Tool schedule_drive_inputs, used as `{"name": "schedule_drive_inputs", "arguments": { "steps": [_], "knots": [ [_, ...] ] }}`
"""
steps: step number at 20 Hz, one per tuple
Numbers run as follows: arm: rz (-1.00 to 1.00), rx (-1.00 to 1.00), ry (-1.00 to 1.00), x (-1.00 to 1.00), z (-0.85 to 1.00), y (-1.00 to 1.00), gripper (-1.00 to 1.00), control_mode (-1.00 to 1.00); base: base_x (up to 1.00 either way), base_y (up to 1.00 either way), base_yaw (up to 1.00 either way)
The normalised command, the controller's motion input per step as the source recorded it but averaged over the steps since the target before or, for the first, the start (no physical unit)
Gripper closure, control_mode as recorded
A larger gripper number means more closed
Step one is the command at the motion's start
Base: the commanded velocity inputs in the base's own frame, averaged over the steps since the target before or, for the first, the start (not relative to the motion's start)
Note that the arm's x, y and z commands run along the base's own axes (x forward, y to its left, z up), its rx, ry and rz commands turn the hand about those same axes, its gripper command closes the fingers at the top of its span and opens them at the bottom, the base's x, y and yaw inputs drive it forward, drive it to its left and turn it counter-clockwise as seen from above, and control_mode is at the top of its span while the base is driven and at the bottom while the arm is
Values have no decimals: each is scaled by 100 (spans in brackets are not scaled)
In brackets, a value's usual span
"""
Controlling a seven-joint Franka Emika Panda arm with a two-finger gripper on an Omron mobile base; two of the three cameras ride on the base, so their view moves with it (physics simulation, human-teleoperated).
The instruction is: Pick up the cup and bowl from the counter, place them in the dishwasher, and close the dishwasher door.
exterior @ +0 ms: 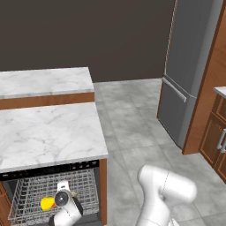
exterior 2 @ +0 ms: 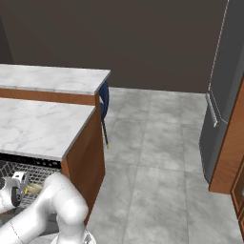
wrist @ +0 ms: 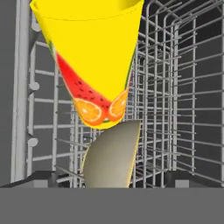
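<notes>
The white arm is folded low in front of the bench (exterior: 48, 132), its forearm reaching down and forward into the dishwasher (exterior: 53, 170), whose wire rack (exterior: 26, 194) is pulled out beneath the black control strip. In the left base view the wrist is seen above the rack's front half, toward its right side.

The tool (wrist: 112, 177) is pointed down into the rack. Its two dark fingertips (wrist: 41, 177) are seen at the bottom of the hand view, spread wide apart, one at each side, with nothing pressed between them; the tool is released and nothing is grasped.

The cup (wrist: 89, 57), yellow with a watermelon and orange print, is seen lying inside the rack straight ahead of the tool, its narrow base toward the camera. In the left base view the cup (exterior: 47, 203) is shown as a yellow patch just left of the wrist. The bowl (wrist: 111, 157), olive-tan, is stood on edge in the rack, directly against the cup's base and between the spread fingertips without being touched by them.
</notes>
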Motion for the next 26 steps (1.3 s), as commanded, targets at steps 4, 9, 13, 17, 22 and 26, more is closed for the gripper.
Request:
{"name": "schedule_drive_inputs", "arguments": {
  "steps": [4, 9, 13, 17, 22, 26],
  "knots": [
    [0, 0, 0, -34, 0, 0, -100, -100, 0, 0, 0],
    [0, 0, 0, -40, 0, 0, -100, -100, 0, 0, 0],
    [0, 1, -2, -48, 22, 0, -100, -100, 0, 0, 0],
    [0, 3, -2, -35, 47, 0, -100, -100, 0, 0, 0],
    [0, 7, -2, -38, 40, 0, -100, -100, 0, 0, 0],
    [0, 12, -2, -49, 22, 0, -100, -100, 0, 0, 0]
  ]
}}
